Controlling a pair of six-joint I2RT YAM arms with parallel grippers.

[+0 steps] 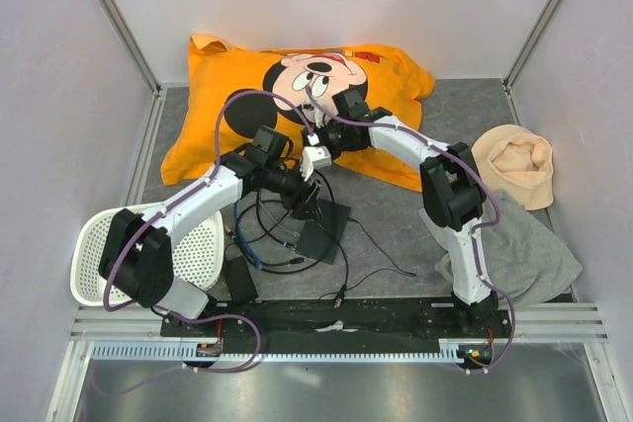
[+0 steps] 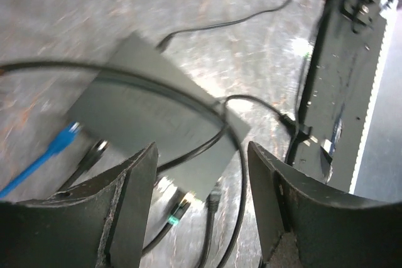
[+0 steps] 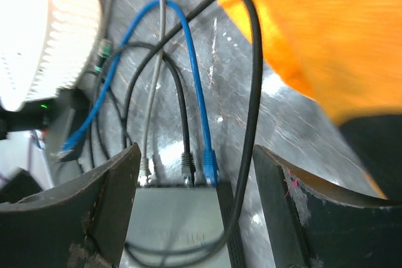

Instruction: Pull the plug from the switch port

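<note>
Two grippers hung over the switch box (image 1: pixel 322 231), which lay flat on the grey table (image 1: pixel 396 229) between the arms, just in front of the orange pillow (image 1: pixel 401 76). Left gripper (image 2: pixel 201 152): fingers spread wide, nothing between them. The box sat right below in its wrist view, with a black cable (image 2: pixel 188 98) draped across its top. Right gripper (image 3: pixel 196 152): fingers also spread apart, pinching nothing, box just under them. Three plugs sat side by side in the box edge facing that wrist camera: grey plug (image 3: pixel 146 171), black plug (image 3: pixel 187 167), blue plug (image 3: pixel 209 164). All three looked seated in their ports, with cords looping away over the table. Neither gripper touched any plug. A white basket (image 1: pixel 198 244) lay left of the box, and a small black power brick (image 1: pixel 240 279) sat near the left arm's base. A grey cloth (image 1: pixel 524 254) lay by the right arm.
</note>
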